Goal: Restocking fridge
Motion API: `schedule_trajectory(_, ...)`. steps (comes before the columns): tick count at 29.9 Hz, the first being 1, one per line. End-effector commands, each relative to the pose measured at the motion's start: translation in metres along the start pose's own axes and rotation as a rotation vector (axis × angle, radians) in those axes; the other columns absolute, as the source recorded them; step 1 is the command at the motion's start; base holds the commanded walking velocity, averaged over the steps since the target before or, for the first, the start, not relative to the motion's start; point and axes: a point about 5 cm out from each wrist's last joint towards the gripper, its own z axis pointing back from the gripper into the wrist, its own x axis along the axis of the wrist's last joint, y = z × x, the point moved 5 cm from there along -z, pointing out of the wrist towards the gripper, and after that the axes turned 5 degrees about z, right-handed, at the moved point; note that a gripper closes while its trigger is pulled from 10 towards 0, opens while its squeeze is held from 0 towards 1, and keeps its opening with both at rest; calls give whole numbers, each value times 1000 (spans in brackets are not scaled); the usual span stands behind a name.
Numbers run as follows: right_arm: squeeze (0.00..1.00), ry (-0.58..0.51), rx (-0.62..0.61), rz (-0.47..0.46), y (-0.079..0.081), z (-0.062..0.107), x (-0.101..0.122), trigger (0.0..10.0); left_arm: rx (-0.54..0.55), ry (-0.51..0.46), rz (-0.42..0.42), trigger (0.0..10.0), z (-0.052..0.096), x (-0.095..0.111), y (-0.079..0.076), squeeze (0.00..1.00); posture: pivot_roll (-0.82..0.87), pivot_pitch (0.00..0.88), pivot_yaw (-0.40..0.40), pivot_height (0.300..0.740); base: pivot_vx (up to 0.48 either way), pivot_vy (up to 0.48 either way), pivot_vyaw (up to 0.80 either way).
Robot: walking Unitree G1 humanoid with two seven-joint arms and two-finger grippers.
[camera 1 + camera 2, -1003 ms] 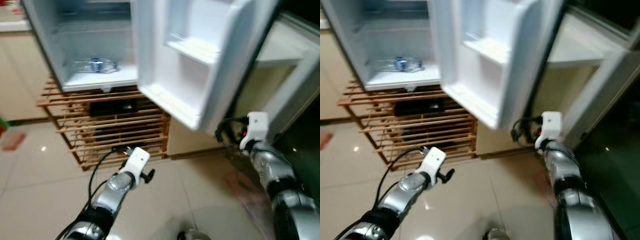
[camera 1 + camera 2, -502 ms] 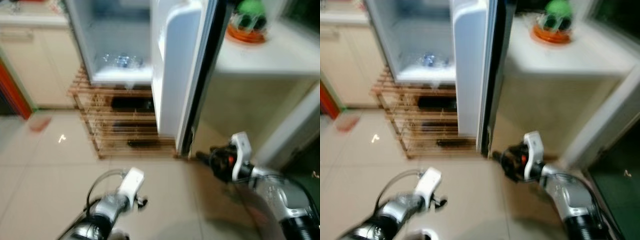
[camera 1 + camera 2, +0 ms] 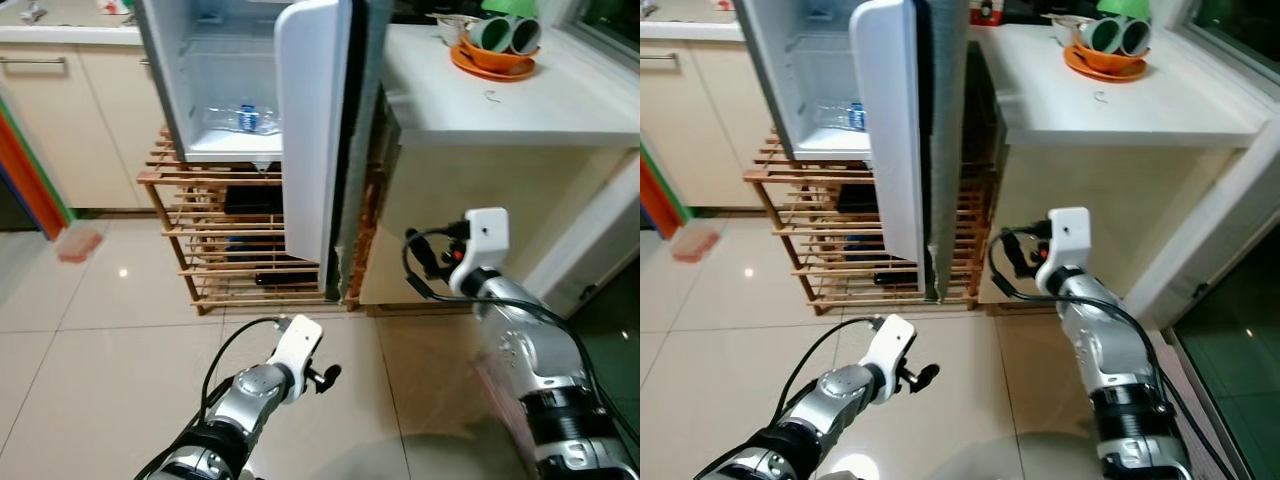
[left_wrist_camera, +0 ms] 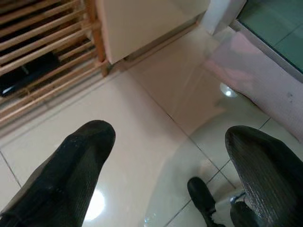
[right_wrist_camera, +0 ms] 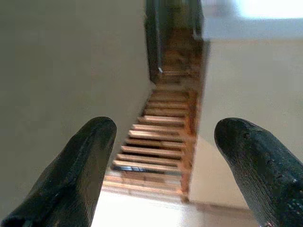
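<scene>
Fridge [image 3: 200, 90]: stands open on a wooden slatted rack [image 3: 215, 250]; its white door [image 3: 312, 150] is swung out edge-on toward the camera. One water bottle [image 3: 245, 118] lies on its side on the bottom shelf inside.

Desk [image 3: 520, 110]: white, just right of the fridge; carries an orange bowl [image 3: 492, 55] holding green cups at its far end.

Floor [image 3: 100, 340]: glossy beige tile.

Right arm: raised and bent, wrist pointing toward the gap between the door's edge and the desk's front. Right tool [image 5: 165, 156]: fingers spread apart, nothing between them, aimed along the door toward the rack.

Left arm: held low, forearm reaching forward over the tile. Left tool [image 4: 165, 156]: fingers [image 4: 80, 161] wide apart, empty, pointing down at the floor near the rack's base.

Change from one second ago: the whole view has shifted, so the camera has moved; then the door faced the camera with its inner shelves showing, now it shows edge-on. Both arms keep much the same posture.
</scene>
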Motion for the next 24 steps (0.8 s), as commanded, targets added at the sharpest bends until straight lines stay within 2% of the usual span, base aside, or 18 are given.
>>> schedule_trajectory(1,0,-24,2,-14,7,-9,8,10000,7,-3,-13,10000,-1,3,2,0,-38,0,-20,740,0,0,0)
schedule_trajectory(3,0,-57,53,-58,25,-20,22,10000,15,-2,1,10000,0,3,4,0,-36,0,-21,740,0,0,0)
schedule_trajectory(4,0,-57,53,-58,25,-20,22,10000,15,-2,1,10000,0,3,4,0,-36,0,-21,740,0,0,0)
schedule_trajectory(5,0,-83,124,-98,47,-27,35,10000,15,-3,8,10000,-1,3,4,0,-32,0,-23,740,0,0,0)
schedule_trajectory(6,0,-83,124,-98,47,-27,35,10000,15,-3,8,10000,-1,3,4,0,-32,0,-23,740,0,0,0)
schedule_trajectory(10,0,-131,275,-146,89,-35,59,10000,8,-18,2,10000,-2,7,0,0,-23,0,-31,740,0,0,0)
schedule_trajectory(11,0,-131,275,-146,89,-35,59,10000,8,-18,2,10000,-2,7,0,0,-23,0,-31,740,0,0,0)
schedule_trajectory(12,0,-162,341,-187,109,-36,75,10000,5,-21,0,10000,-3,8,-2,0,-21,0,-36,740,0,0,0)
schedule_trajectory(13,0,-176,386,-218,120,-35,83,10000,4,-22,0,10000,-3,9,-3,0,-21,0,-36,740,0,0,0)
schedule_trajectory(14,0,-176,386,-218,120,-35,83,10000,4,-22,0,10000,-3,9,-3,0,-21,0,-36,740,0,0,0)
schedule_trajectory(15,0,-212,558,-300,151,-24,105,10000,0,-26,0,10000,-4,10,-5,0,-20,0,-36,740,0,0,0)
schedule_trajectory(16,0,-241,677,-348,168,-11,120,10000,-3,-32,0,10000,-4,11,-7,0,-20,0,-37,740,0,0,0)
schedule_trajectory(18,0,-290,871,-412,185,14,142,10000,-18,-53,4,10000,-5,16,-11,0,-18,0,-39,740,0,0,0)
schedule_trajectory(20,0,-309,957,-446,184,29,150,10000,-31,-91,2,10000,-6,26,-15,0,-19,0,-38,740,0,0,0)
schedule_trajectory(21,0,-303,945,-450,179,28,147,10000,-35,-120,-4,10000,-5,32,-15,0,-21,0,-38,740,0,0,0)
schedule_trajectory(22,0,-286,897,-451,171,22,141,10000,-34,-162,-17,10000,-4,42,-16,0,-21,0,-37,740,0,0,0)
schedule_trajectory(24,0,-232,697,-422,143,-2,118,10000,-3,-288,-67,10000,1,69,-13,0,-19,0,-38,740,0,0,0)
